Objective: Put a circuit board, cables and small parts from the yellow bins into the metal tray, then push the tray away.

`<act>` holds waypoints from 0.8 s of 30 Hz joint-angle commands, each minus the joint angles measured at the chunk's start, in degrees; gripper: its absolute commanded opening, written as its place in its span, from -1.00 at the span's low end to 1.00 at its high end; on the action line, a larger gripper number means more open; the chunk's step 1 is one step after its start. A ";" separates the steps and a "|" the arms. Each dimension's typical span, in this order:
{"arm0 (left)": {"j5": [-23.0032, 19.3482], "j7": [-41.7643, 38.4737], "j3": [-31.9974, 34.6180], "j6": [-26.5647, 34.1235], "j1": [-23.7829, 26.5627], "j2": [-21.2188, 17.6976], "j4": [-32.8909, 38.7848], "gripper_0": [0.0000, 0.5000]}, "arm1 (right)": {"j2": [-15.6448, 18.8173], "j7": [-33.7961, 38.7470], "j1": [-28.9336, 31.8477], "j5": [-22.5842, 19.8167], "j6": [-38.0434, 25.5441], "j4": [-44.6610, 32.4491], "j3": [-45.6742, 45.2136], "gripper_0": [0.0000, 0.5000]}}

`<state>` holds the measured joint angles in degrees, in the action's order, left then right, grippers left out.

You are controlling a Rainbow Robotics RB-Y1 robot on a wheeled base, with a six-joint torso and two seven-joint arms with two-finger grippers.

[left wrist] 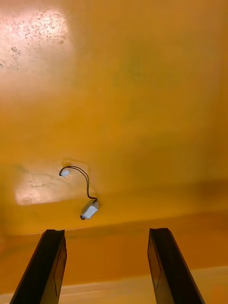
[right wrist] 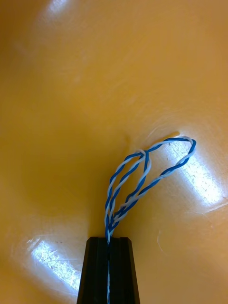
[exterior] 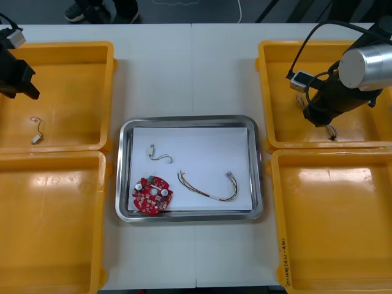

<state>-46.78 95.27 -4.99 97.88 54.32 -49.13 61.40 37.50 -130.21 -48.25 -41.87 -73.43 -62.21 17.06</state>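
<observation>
Cable [right wrist: 111, 213] twisted blue-white, looped, in right gripper [right wrist: 108, 240] | left gripper [left wrist: 107, 232] spread above bin [exterior: 61, 45]

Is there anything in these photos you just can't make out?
Right wrist view: the end of the blue and white cable, hidden inside the shut right gripper.
Front view: details on the circuit board, too small; the left gripper, over a yellow bin, cut by the edge.
</observation>
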 commanded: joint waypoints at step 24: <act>2.14 14.77 1.21 -9.11 -9.50 -2.02 0.74 1.00 | 0.82 6.02 -8.44 -2.16 -18.33 -3.18 -5.46 -1.00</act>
<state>-45.23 109.44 -4.99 90.15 46.23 -49.39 61.38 37.50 -128.95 -52.72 -43.18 -89.76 -62.54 13.12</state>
